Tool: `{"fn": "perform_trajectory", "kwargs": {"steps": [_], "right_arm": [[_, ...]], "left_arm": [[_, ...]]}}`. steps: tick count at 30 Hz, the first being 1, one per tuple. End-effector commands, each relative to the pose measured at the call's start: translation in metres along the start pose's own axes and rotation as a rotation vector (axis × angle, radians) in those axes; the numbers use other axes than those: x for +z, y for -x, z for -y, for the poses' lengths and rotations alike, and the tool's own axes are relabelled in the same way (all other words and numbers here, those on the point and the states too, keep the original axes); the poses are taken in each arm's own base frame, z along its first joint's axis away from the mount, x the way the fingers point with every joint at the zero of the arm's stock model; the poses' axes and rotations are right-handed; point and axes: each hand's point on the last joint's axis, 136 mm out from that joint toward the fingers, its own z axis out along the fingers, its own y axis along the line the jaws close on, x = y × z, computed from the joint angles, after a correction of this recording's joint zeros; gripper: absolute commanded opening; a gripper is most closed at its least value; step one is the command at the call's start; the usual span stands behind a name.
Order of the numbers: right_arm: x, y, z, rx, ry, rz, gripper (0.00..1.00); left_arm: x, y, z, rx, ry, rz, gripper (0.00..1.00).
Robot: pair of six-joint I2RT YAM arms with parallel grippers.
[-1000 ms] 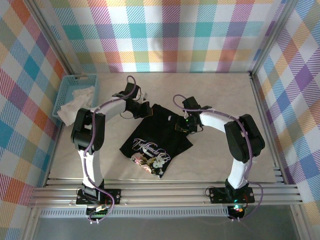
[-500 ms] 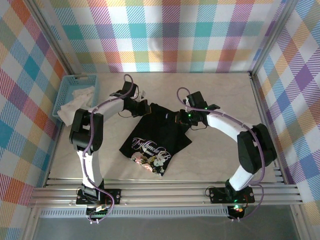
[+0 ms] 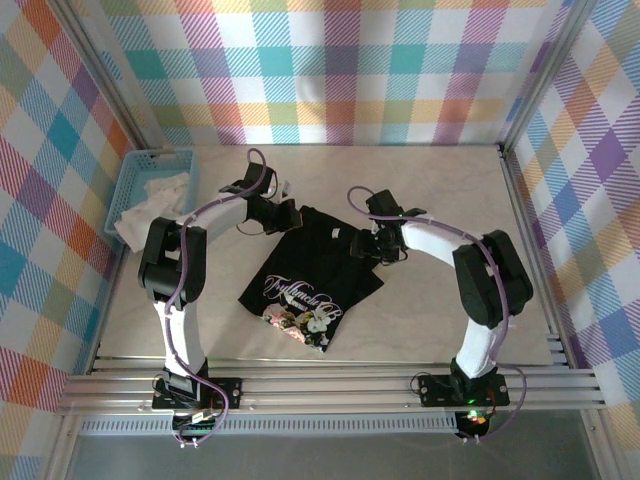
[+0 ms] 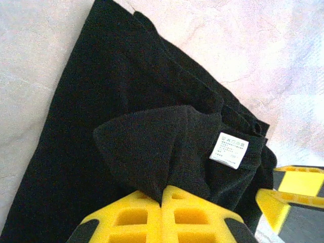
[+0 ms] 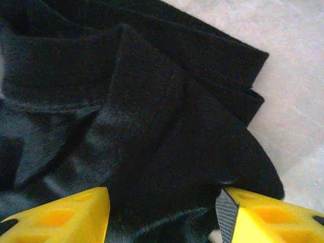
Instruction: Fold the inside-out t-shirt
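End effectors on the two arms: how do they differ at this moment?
The left end effector has its fingers pressed together, pinching a raised fold of the t-shirt; the right end effector has its fingers apart, cloth lying loose between them. The left sits at the shirt's far-left corner, the right at its far-right edge. Both have yellow fingers.
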Motion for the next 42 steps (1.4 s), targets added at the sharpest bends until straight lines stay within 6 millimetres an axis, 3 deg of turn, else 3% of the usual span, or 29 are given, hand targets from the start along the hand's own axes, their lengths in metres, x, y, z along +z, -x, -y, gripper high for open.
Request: {"fn": "perform_trajectory", "kwargs": {"steps": [1, 6, 9, 15, 26, 28, 35, 42], "right_arm": [[0.006, 0.007, -0.007, 0.003, 0.002, 0.004, 0.54], [0.001, 0.015, -0.016, -0.003, 0.037, 0.039, 0.19], [-0.008, 0.016, -0.018, -0.013, 0.050, 0.056, 0.09], [-0.037, 0.019, -0.029, -0.032, 0.108, 0.111, 0.05], [-0.070, 0.037, -0.091, -0.159, 0.482, 0.213, 0.00], [-0.065, 0.039, -0.088, -0.164, 0.515, 0.223, 0.00], [-0.024, 0.058, -0.042, -0.049, 0.573, 0.230, 0.00], [0.024, 0.074, -0.003, 0.142, 0.408, 0.139, 0.09]], "left_arm": [[-0.006, 0.005, 0.005, 0.004, -0.031, 0.016, 0.00], [-0.005, 0.005, 0.005, 0.004, -0.032, 0.014, 0.00], [-0.006, 0.005, 0.005, 0.006, -0.029, 0.016, 0.00], [-0.013, 0.010, 0.007, 0.011, -0.030, 0.034, 0.00], [-0.028, 0.028, 0.010, 0.001, -0.039, 0.076, 0.00], [-0.026, 0.031, 0.007, -0.004, -0.035, 0.078, 0.00], [-0.012, 0.040, -0.009, -0.021, -0.019, 0.083, 0.00], [0.007, 0.047, -0.044, -0.049, 0.078, 0.070, 0.00]]}}
